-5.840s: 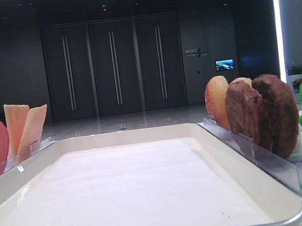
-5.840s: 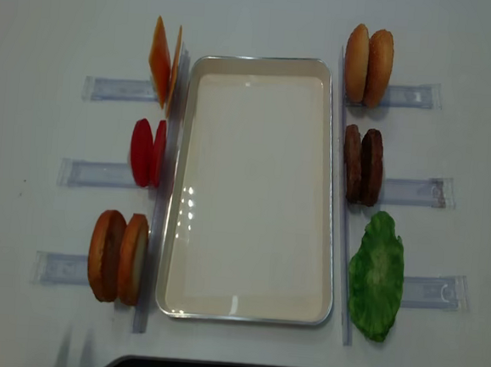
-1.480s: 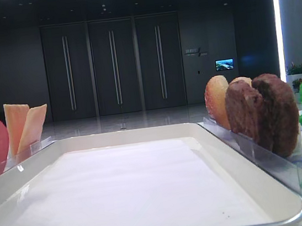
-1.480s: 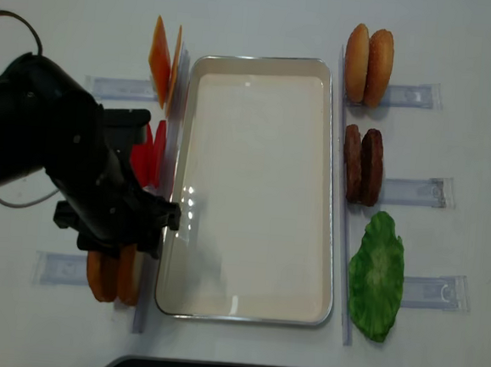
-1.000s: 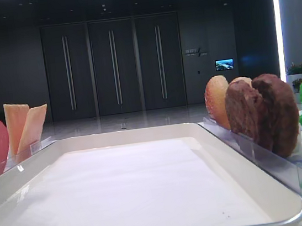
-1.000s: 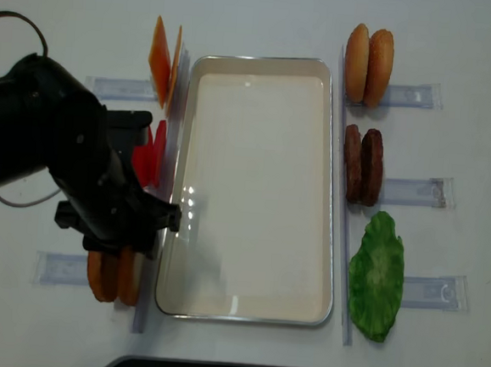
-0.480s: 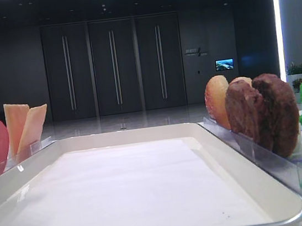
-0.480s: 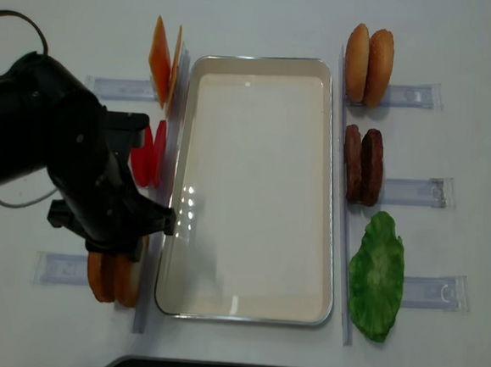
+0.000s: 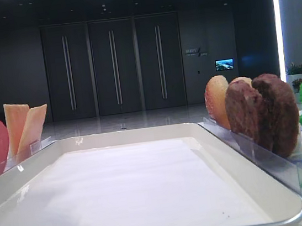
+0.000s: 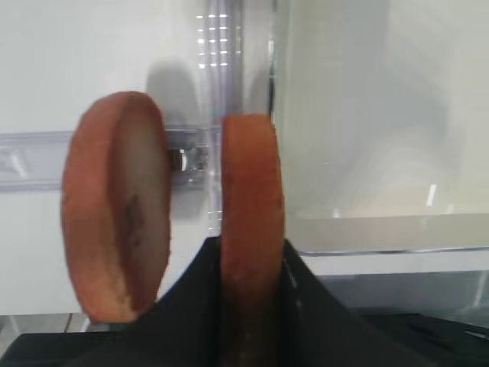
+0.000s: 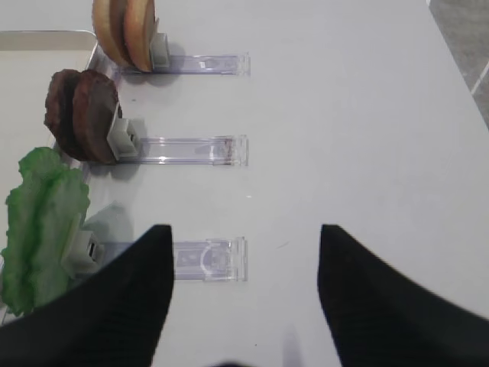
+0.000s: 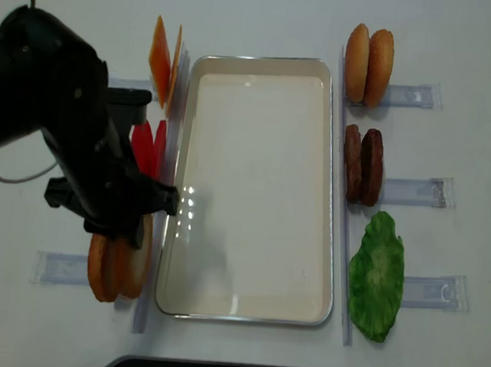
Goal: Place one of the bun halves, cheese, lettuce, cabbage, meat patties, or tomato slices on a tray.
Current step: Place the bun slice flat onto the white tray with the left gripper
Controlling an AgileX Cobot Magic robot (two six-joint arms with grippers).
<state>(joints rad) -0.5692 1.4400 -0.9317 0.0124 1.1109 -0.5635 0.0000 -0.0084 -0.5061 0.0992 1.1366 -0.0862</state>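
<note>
My left gripper (image 10: 248,256) is shut on a bun half (image 10: 248,191), a golden-brown disc held on edge between the black fingers (image 10: 200,287). A second bun half (image 10: 114,210) stands just left of it on a clear rack. From above, the left arm (image 12: 71,136) covers the held bun half (image 12: 137,256) beside the tray's left rim. The white tray (image 12: 253,193) holds only its paper liner. My right gripper (image 11: 244,237) hangs open over bare table near the lettuce (image 11: 42,222).
Left of the tray stand cheese (image 12: 163,62) and tomato slices (image 12: 146,150). On its right are two more bun halves (image 12: 368,64), meat patties (image 12: 362,165) and lettuce (image 12: 376,275), each on a clear rack (image 11: 206,260).
My left gripper has shut on the bun half nearest the tray. The arm has moved toward the far side, and that bun half has risen slightly off its rack.
</note>
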